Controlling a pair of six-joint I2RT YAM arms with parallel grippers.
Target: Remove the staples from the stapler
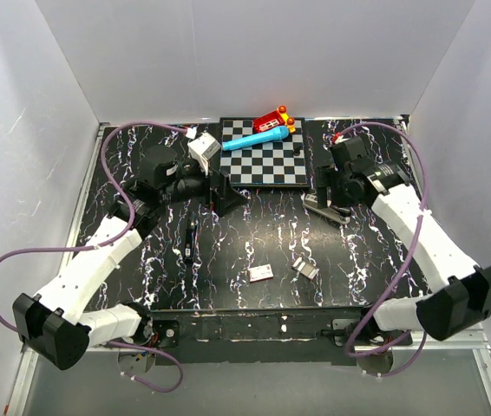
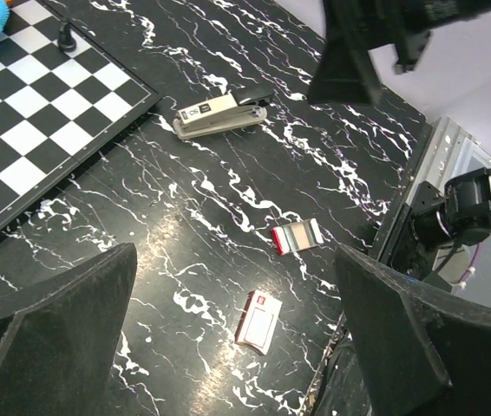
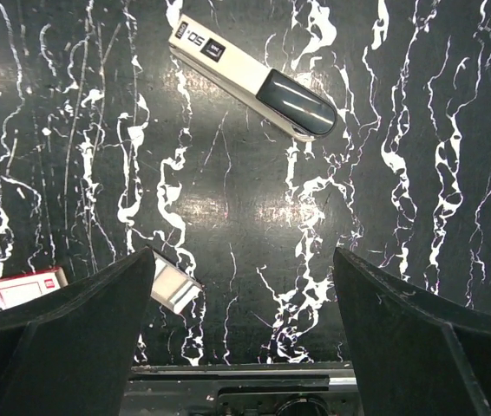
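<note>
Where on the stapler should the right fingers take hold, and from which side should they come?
Take the stapler at mid-body, across its two long sides, coming straight down from above: it lies flat, long and narrow, with nothing touching its sides.

Both arms [image 1: 98,260] [image 1: 423,227] aloft (jaws wide)

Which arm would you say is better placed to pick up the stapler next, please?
The right. The right gripper is open and hovers beside the stapler, which lies just ahead of it in its wrist view. The left gripper, also open, is farther off, by the near left corner of the chessboard.
</note>
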